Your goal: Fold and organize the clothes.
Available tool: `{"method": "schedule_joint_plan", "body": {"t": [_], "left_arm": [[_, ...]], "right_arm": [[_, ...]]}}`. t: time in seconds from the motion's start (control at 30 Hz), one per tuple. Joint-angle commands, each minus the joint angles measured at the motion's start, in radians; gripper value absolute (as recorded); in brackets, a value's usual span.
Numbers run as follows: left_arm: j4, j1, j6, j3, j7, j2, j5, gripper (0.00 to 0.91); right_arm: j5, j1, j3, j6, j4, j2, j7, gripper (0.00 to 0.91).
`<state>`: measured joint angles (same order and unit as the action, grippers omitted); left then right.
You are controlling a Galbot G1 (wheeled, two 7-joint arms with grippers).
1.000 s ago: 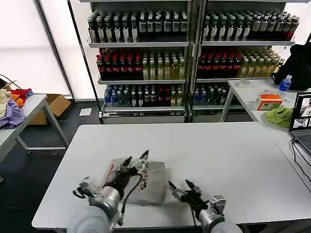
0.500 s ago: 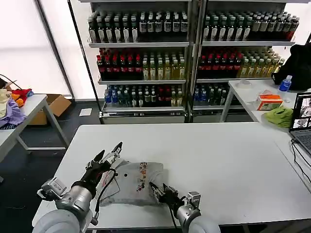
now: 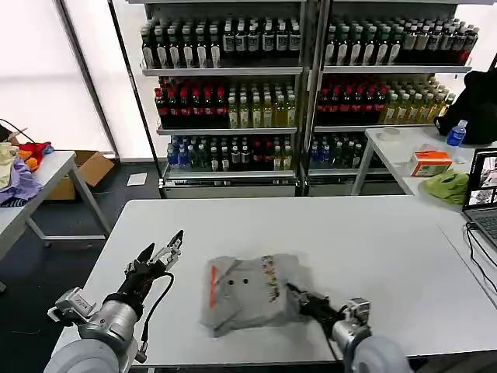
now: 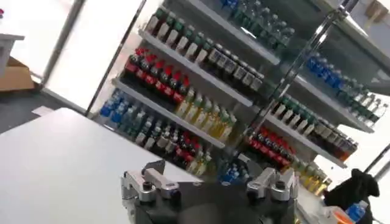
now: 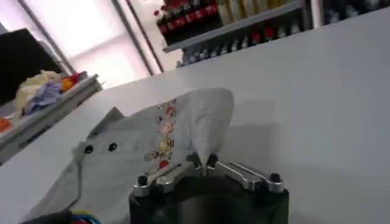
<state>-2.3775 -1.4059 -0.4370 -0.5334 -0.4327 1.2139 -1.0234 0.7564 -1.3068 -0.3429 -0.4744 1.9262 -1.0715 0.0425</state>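
At the table's (image 3: 373,233) near edge, the right gripper (image 3: 299,299) pinches the right edge of the folded grey shirt (image 3: 248,291); its fingertips are buried in cloth. Left of the shirt, the left gripper (image 3: 159,252) hovers with jaws spread, empty. Bottle shelves (image 3: 311,85) stand far behind.

We see the shirt (image 3: 247,291) as soft matt grey cloth, creased, w/ an orange-red lining strip, dark glossy buttons and a multicoloured print; in the right wrist view its fabric (image 5: 152,140) looks lightly wrinkled. The table (image 3: 349,233) reads as smooth matt white, prob. laminate. Right gripper (image 3: 299,298) pinches the cloth: bare metal fingers (image 5: 241,175), black matt plastic body. Left gripper (image 3: 161,250) spread apart, same metal and black plastic. Shelf bottles (image 3: 225,35) glossy.
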Motion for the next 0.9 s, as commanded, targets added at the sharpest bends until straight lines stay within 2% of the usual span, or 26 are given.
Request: {"method": "schedule_joint_plan", "body": {"t": [0.03, 0.1, 0.17, 0.23, 0.27, 0.3, 0.4, 0.53, 0.57, 0.67, 0.73, 0.8, 0.9], "left_arm": [[0.009, 0.0, -0.001, 0.02, 0.008, 0.012, 0.053, 0.907], [0.009, 0.001, -0.001, 0.025, 0.009, 0.015, 0.057, 0.907], [0.008, 0.001, -0.002, 0.023, 0.013, 0.014, 0.062, 0.907], [0.003, 0.001, -0.003, 0.024, 0.013, 0.014, 0.064, 0.907], [0.0, 0.004, -0.003, 0.024, 0.012, 0.015, 0.065, 0.907], [-0.001, 0.007, -0.003, 0.025, 0.012, 0.015, 0.07, 0.907], [-0.012, 0.007, -0.003, 0.031, 0.012, 0.013, 0.084, 0.907], [-0.015, -0.003, -0.003, 0.035, 0.018, 0.014, 0.097, 0.907], [-0.009, -0.005, -0.002, 0.034, 0.022, 0.016, 0.106, 0.907], [-0.004, -0.012, -0.002, 0.029, 0.03, 0.016, 0.114, 0.907], [0.004, -0.013, -0.002, 0.028, 0.036, 0.016, 0.131, 0.907], [0.015, -0.014, 0.0, 0.027, 0.044, 0.018, 0.144, 0.907], [0.029, -0.019, 0.004, 0.029, 0.058, 0.029, 0.171, 0.907]], "right_arm": [[-0.09, -0.047, -0.204, -0.103, 0.032, 0.128, 0.014, 0.907], [-0.137, -0.077, -0.233, -0.104, 0.075, 0.1, -0.05, 0.907], [-0.217, -0.124, -0.274, -0.095, 0.11, 0.083, -0.049, 0.907], [-0.284, -0.16, -0.313, -0.046, 0.137, 0.069, -0.067, 0.907], [-0.316, -0.162, -0.323, 0.006, 0.149, 0.055, -0.108, 0.907], [-0.343, -0.156, -0.325, 0.02, 0.156, 0.047, -0.116, 0.907], [-0.348, -0.107, -0.303, 0.031, 0.205, 0.029, -0.127, 0.907], [-0.367, 0.042, -0.065, 0.036, 0.21, -0.042, -0.118, 0.907], [-0.427, 0.121, 0.084, 0.043, 0.158, -0.1, -0.125, 0.907], [-0.492, 0.207, 0.238, 0.065, 0.029, -0.178, -0.159, 0.907], [-0.511, 0.282, 0.36, 0.079, -0.108, -0.25, -0.19, 0.907], [-0.513, 0.298, 0.391, 0.092, -0.173, -0.28, -0.187, 0.907], [-0.505, 0.288, 0.378, 0.095, -0.246, -0.286, -0.219, 0.907]]}}
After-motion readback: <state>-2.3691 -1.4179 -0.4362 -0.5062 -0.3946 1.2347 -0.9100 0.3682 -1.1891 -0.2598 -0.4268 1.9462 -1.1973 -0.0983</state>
